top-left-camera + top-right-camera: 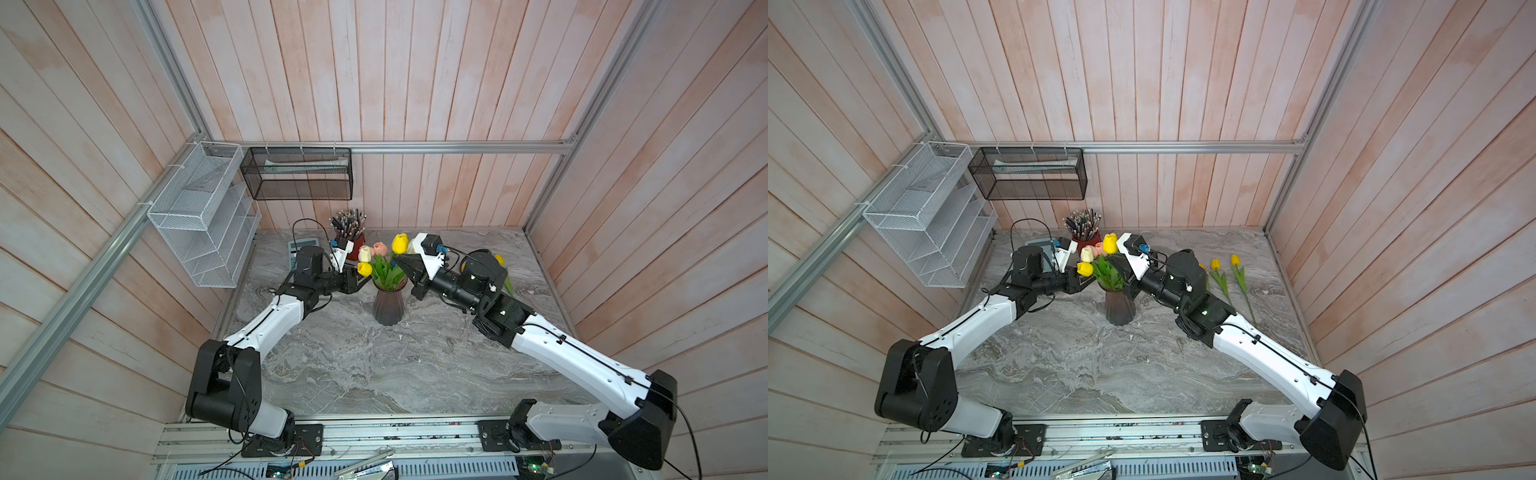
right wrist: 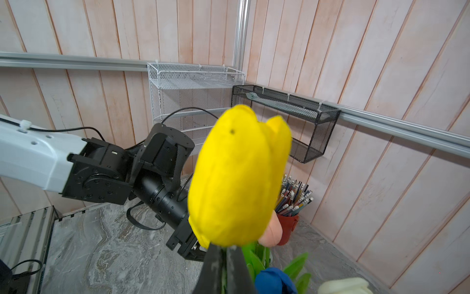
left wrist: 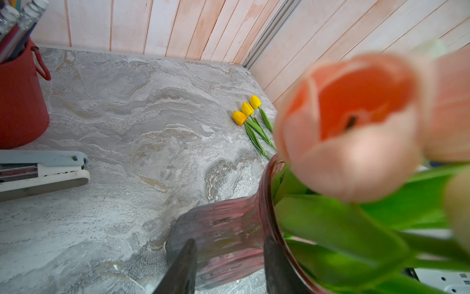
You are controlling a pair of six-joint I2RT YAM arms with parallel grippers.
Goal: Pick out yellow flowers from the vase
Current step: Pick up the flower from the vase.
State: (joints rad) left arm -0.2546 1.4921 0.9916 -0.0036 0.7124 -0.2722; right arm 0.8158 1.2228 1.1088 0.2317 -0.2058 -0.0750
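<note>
The dark ribbed vase (image 1: 389, 305) (image 1: 1120, 307) stands mid-table with tulips in it. My left gripper (image 3: 230, 264) is part open beside the vase's rim. My right gripper (image 2: 223, 254) (image 1: 397, 258) is shut on the stem just under a yellow flower (image 2: 236, 178) (image 1: 400, 243) that rises above the bunch. Another yellow flower (image 1: 365, 269) (image 1: 1085, 269) sits in the vase on its left side. Three yellow flowers (image 3: 247, 109) (image 1: 1215, 264) lie side by side on the table at the far right, partly hidden behind the right arm in both top views.
A pink tulip (image 3: 356, 127), a white tulip (image 1: 364, 253) and a blue tulip (image 2: 274, 281) are in the vase. The red pencil cup (image 1: 357, 249) (image 2: 287, 226) stands just behind it, with a calculator (image 1: 297, 245) to its left. A white mesh rack (image 1: 203, 220) and a black mesh basket (image 1: 297, 174) hang on the wall.
</note>
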